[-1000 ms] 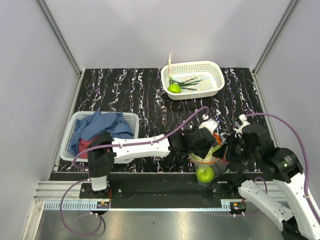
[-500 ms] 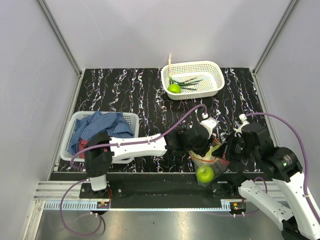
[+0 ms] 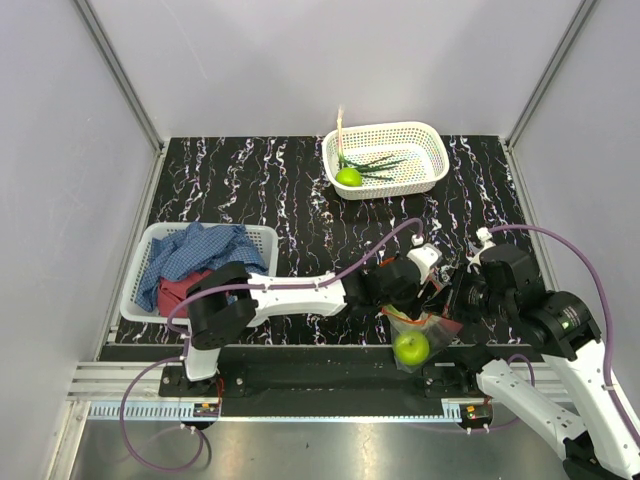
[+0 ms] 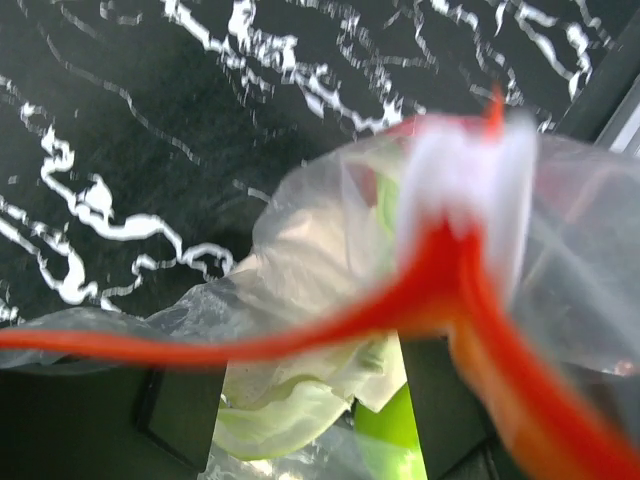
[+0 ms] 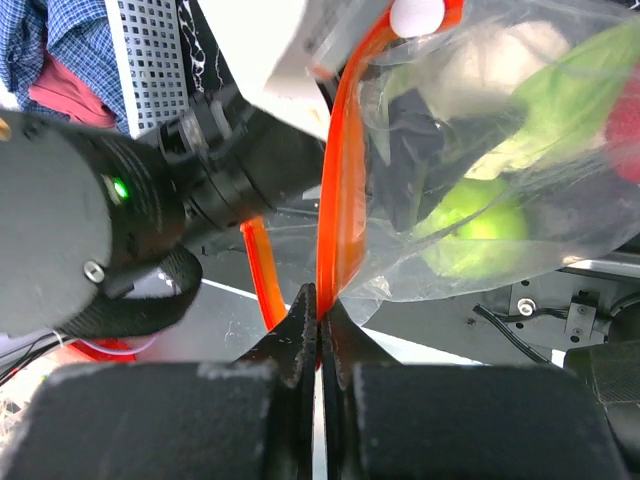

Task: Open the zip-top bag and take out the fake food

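Observation:
The zip-top bag (image 3: 422,326) hangs at the table's near edge with a lime-green fruit (image 3: 410,347) in its bottom. My right gripper (image 3: 452,300) is shut on the bag's orange-red zip strip (image 5: 335,200), pinched between its pads (image 5: 320,305). My left gripper (image 3: 408,292) is at the bag's mouth. In the left wrist view its dark fingers (image 4: 180,425) stand apart on either side of the pale cabbage piece (image 4: 290,400), with the green fruit (image 4: 385,440) beyond. The zip strip (image 4: 300,335) crosses in front, blurred. A red piece (image 5: 625,130) shows inside the bag.
A white basket (image 3: 425,135) at the back holds a green onion (image 3: 375,165) and a lime-green fruit (image 3: 348,177). Another white basket (image 3: 140,290) at the left holds a blue cloth (image 3: 200,250) and a red cloth (image 3: 180,290). The bag hangs over the table's front rail.
My left arm has swung its elbow right and its gripper has moved further into the bag's mouth. The right gripper has kept its hold and barely moved.

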Robot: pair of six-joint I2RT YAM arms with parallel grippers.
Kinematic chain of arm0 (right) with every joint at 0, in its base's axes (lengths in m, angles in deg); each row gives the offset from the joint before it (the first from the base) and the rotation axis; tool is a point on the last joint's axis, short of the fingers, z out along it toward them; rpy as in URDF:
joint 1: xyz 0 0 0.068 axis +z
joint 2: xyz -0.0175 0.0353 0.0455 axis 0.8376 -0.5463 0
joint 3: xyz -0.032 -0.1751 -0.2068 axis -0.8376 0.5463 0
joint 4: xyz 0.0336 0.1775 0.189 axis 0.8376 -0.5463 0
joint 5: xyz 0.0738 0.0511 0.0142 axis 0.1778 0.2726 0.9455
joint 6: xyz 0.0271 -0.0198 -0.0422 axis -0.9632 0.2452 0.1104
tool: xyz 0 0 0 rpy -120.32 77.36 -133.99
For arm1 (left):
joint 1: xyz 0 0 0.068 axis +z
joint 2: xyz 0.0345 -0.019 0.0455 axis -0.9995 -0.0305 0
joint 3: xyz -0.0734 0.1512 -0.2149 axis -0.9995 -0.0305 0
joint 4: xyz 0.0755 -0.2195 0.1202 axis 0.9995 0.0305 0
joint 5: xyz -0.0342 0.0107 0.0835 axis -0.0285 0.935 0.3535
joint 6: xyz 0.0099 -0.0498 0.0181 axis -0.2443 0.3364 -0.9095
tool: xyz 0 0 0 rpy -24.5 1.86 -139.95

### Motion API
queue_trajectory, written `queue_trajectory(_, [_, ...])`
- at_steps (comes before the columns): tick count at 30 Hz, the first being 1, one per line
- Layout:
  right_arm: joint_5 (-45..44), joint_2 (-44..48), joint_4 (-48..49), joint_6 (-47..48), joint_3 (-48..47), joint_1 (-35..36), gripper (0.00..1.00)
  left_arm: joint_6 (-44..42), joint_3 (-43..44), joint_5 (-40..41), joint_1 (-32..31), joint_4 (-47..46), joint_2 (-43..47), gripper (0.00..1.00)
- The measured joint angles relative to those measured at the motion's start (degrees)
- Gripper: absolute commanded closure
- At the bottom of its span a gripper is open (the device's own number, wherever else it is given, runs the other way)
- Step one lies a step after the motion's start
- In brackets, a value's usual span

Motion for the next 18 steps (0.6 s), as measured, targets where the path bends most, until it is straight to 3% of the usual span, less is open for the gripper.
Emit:
queue_trajectory(7, [-0.17,-0.22,-0.11,0.04,0.0,0.0,1.0,-0.24,-0.02,-0.79,0.72,-2.43,-1.36,0.25])
queue_trajectory(11, [-0.22,-0.22,-0.44,0.11,0.0,0.0,1.0,-0.33,0.0,-1.4,0.81,-3.52,-2.01,0.47])
queue_trajectory(14, [-0.35,-0.22,-0.42,0.33,0.0,0.0,1.0,-0.39,0.02,-2.75,1.22,-4.52,-2.51,0.81])
queue_trajectory(17, [-1.09,-0.22,-0.37,0.63,0.0,0.0,1.0,-0.22,0.09,-4.24,1.44,-4.48,-2.54,1.0])
queue_trajectory(18, [-1.18,-0.22,-0.37,0.72,0.0,0.0,1.0,-0.15,0.09,-4.39,1.42,-4.39,-2.51,1.0])
